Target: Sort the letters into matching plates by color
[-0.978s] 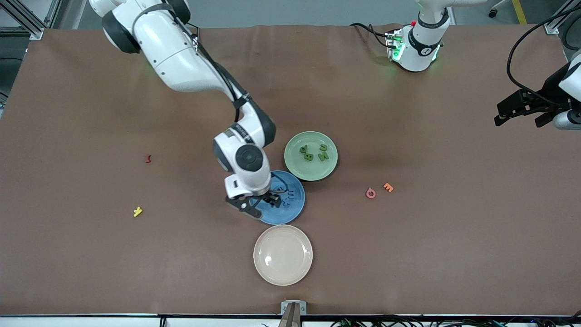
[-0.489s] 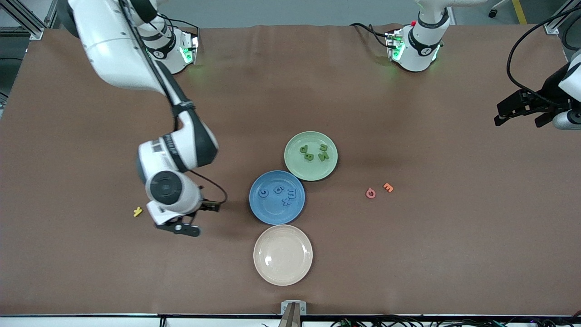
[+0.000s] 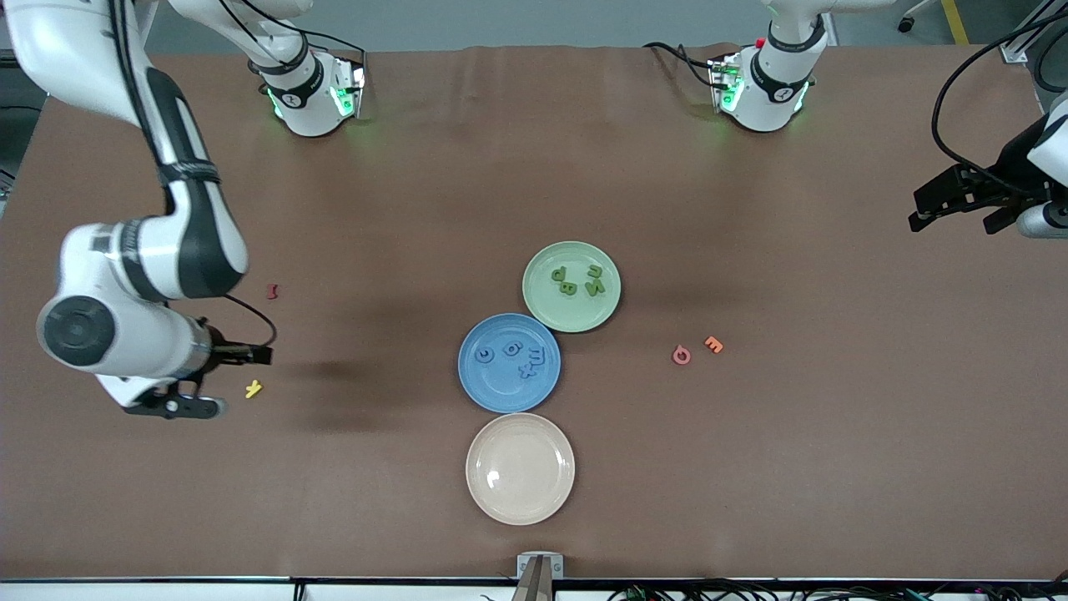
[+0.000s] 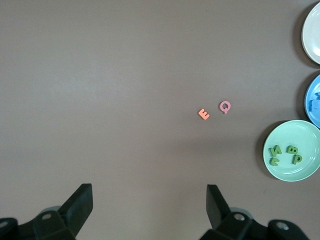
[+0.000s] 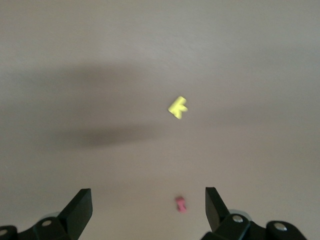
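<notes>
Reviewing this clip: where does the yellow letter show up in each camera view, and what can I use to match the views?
Front view: yellow letter on the table beside the right gripper, toward the right arm's end.
Left wrist view: not in it.
Right wrist view: yellow letter near the middle.
Shared landmark: the dark red letter close by.

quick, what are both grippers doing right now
left gripper: open, empty, waiting at the left arm's end of the table.
right gripper: open, empty, over the table by the yellow letter.

On the brown tabletop [image 3: 751, 467] are laid green [image 3: 571, 286], blue [image 3: 509, 363] and cream plates [image 3: 520, 468], plus yellow [image 3: 253, 388], red [image 3: 271, 291], pink [image 3: 682, 356] and orange letters [image 3: 713, 344].
</notes>
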Robot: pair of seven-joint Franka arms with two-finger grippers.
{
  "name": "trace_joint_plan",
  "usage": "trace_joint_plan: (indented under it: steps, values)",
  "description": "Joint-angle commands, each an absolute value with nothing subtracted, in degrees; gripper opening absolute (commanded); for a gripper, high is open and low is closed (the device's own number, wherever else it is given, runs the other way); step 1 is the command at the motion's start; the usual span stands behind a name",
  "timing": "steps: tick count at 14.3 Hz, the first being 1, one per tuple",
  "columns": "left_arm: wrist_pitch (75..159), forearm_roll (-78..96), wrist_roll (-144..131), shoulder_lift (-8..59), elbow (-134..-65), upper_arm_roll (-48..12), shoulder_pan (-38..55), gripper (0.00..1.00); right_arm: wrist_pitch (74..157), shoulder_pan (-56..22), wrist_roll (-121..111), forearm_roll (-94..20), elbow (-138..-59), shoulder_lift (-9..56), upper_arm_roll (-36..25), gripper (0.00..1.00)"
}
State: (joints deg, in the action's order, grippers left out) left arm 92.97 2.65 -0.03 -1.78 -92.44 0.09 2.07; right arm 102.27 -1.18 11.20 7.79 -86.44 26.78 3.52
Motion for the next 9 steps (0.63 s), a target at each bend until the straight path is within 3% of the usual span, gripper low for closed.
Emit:
trace_joint_plan:
  steps: [1, 5, 9]
  values:
    - [91.93, 2.55, -0.35, -1.76, -91.41, -0.09, 1.93, 1.0, 98.72, 0.43, 10.72, 6.95, -89.74, 20.23, 4.83, 1.0]
    - [92.02, 2.64, -0.35, -1.67, -91.14, -0.09, 1.85, 1.0, 88.97, 1.32, 10.55, 5.71, -82.73, 18.63, 4.48, 1.0]
    - [92.11, 2.37, -0.35, -1.23, -91.06, -0.09, 1.85, 1.0, 84.83, 4.39, 1.69, 5.63, -78.05, 18.81, 4.48, 1.0]
